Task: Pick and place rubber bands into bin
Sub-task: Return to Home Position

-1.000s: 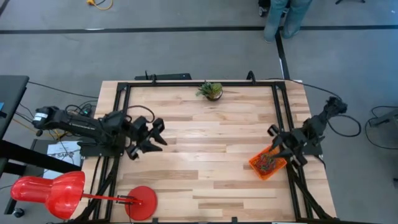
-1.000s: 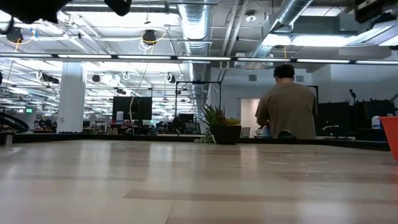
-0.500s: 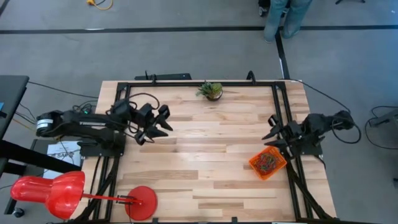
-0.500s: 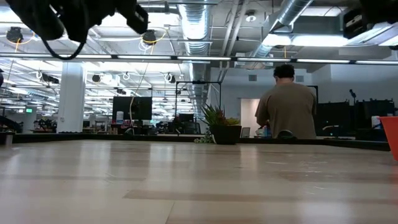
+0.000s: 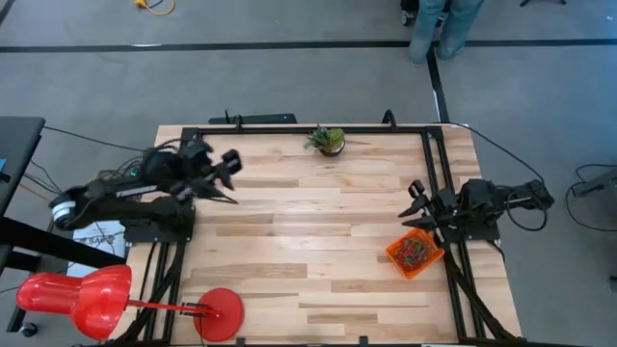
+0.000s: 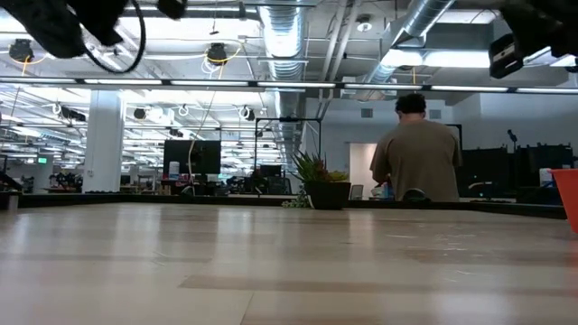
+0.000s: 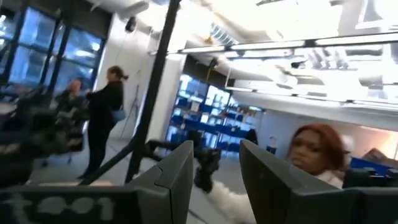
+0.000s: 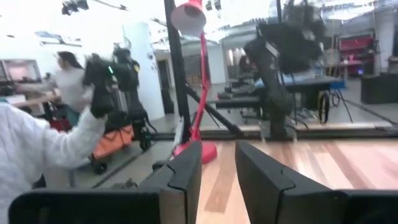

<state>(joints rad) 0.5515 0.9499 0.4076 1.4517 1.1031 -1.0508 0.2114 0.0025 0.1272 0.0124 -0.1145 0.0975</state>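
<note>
The orange bin (image 5: pixel 391 253) sits near the table's right edge, its base flat on the wood. A tangle of red, green and yellow rubber bands (image 5: pixel 416 251) lies inside it. In the low view only the bin's corner (image 6: pixel 571 194) shows. My right gripper (image 5: pixel 415 204) hangs open in the air just beyond the bin's far side, with nothing between its fingers (image 8: pixel 217 168). My left gripper (image 5: pixel 228 176) is raised over the table's far left part. It is open too, with an empty gap (image 7: pixel 216 180).
A small potted plant (image 5: pixel 328 141) stands at the far edge's middle. A red lamp (image 5: pixel 72 294) with a round base (image 5: pixel 220 313) sits at the near left corner. Black frame rails (image 5: pixel 308 130) border the table. A person (image 6: pixel 417 149) stands beyond the far edge.
My left gripper has swung toward the table's far edge and risen, tipping upward. My right gripper has swung from over the bin toward the far edge, so it now points toward the table's left. Neither has changed its opening. The bin and rubber bands have stayed put.
</note>
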